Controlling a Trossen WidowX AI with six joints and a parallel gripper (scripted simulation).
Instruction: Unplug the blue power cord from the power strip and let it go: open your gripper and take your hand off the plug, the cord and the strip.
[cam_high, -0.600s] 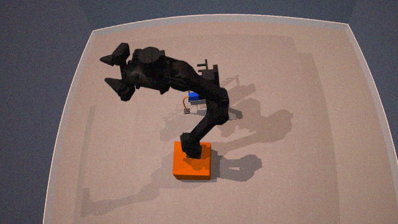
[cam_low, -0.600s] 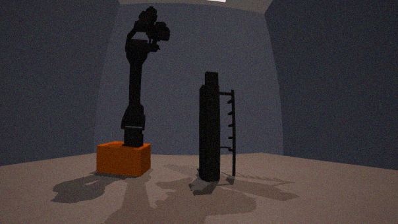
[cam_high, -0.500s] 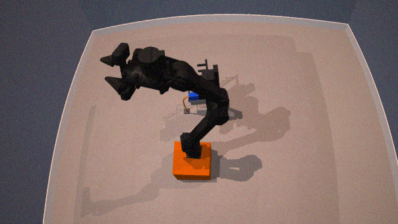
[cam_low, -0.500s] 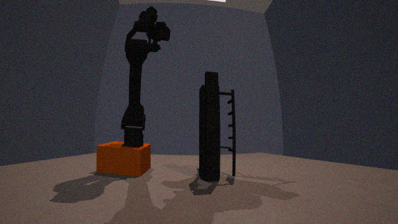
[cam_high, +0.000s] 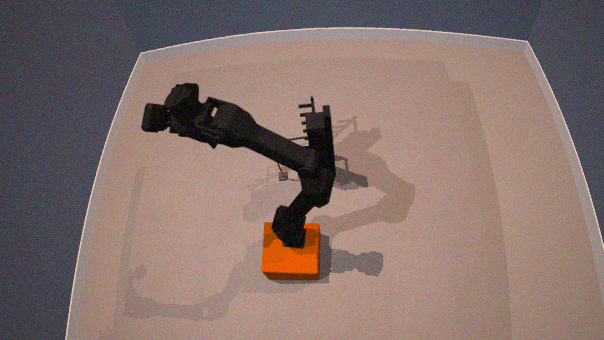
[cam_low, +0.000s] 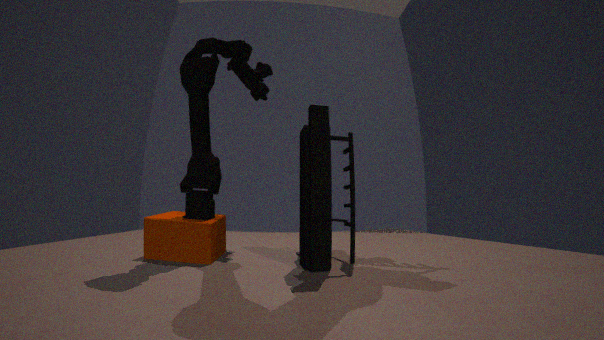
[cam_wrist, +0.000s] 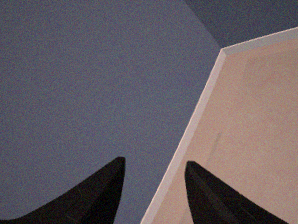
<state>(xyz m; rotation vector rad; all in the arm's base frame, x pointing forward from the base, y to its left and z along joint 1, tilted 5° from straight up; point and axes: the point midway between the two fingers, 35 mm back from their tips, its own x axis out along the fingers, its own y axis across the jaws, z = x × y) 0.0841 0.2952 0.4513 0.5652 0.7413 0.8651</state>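
My gripper (cam_wrist: 155, 166) is partly open, with nothing between its two dark fingertips in the wrist view. In the exterior view the arm (cam_low: 199, 120) reaches up and bends over, its hand high in the air and apart from the tall dark rack (cam_low: 316, 200) (cam_high: 319, 127). No blue plug or blue cord can be made out in any view. I cannot pick out the power strip for certain; the arm covers part of the area beside the rack in the top view. A thin orange cord (cam_high: 280, 169) shows below the arm, ending at a small grey block (cam_high: 283, 176).
The arm stands on an orange box (cam_high: 291, 260) (cam_low: 182, 239). A thin upright bar with short prongs (cam_low: 352, 200) stands beside the rack, joined to it by thin rods. The pale floor edge (cam_wrist: 197, 115) and a blue-grey wall (cam_wrist: 75, 90) fill the wrist view.
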